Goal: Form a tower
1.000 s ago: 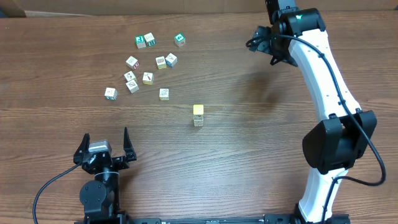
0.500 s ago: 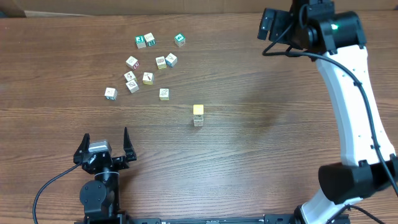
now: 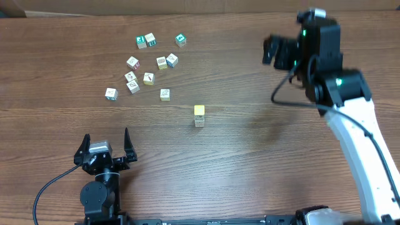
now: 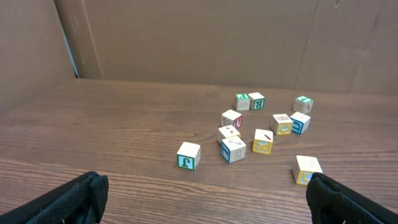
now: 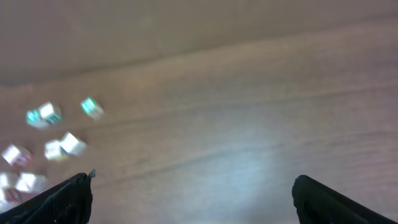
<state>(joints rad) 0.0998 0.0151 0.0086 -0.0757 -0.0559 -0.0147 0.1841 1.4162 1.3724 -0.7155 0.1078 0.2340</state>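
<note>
- Overhead, the brown wood-grain worktop point(image 3: 250, 162) carries the tower point(image 3: 199, 115), a narrow stack of small square wooden cubes with a yellow top. It stands near the centre, at 5 o'clock from the scattered loose cubes point(image 3: 147, 69).
- The black left pincer point(image 3: 105, 140) sits at 7 o'clock with its jaws spread and empty. The right pincer point(image 3: 278, 53), at 2 o'clock, is motion-blurred.
- Left wrist: the loose cubes point(image 4: 261, 134) are crisp-edged with printed faces. Black fingers point(image 4: 62, 205) stand wide at the lower corners.
- Right wrist: everything is smeared. Dark fingers point(image 5: 56, 199) are far apart with nothing between them, and cubes are at 9 o'clock.
- Since the earlier frames, the white right arm point(image 3: 362, 144) has risen and turned, its pincer still near the far edge. The tower, cubes and left pincer are unmoved.
</note>
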